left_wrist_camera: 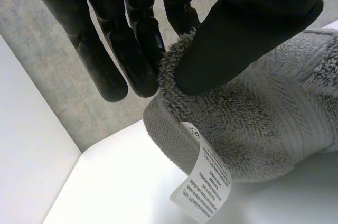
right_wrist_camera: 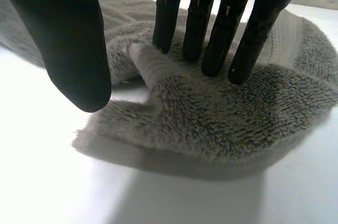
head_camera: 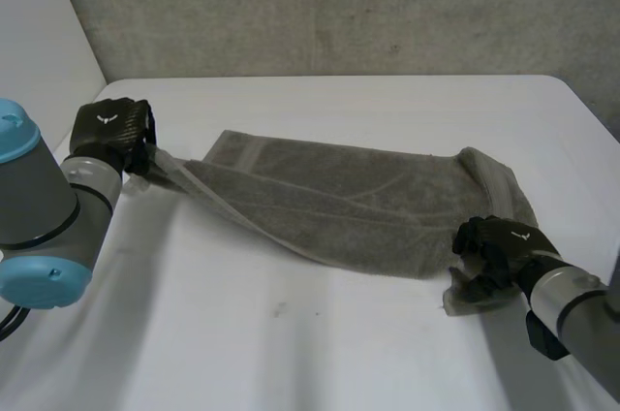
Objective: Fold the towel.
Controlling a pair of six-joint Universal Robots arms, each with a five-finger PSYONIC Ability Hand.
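On the white counter (head_camera: 291, 333), my left hand (left_wrist_camera: 253, 28) pinches the grey terry towel (head_camera: 339, 198) by a corner; my right hand (right_wrist_camera: 211, 28) presses another flat-fingered, thumb seemingly clear.

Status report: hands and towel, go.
Left hand pinches towel at label corner, raised. Right hand open, fingers pressing opposite end. Towel stretched between them over table. Nothing in the way.

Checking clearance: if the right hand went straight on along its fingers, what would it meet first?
The towel: the right hand's fingertips touch its corner, with the table probably just beneath.
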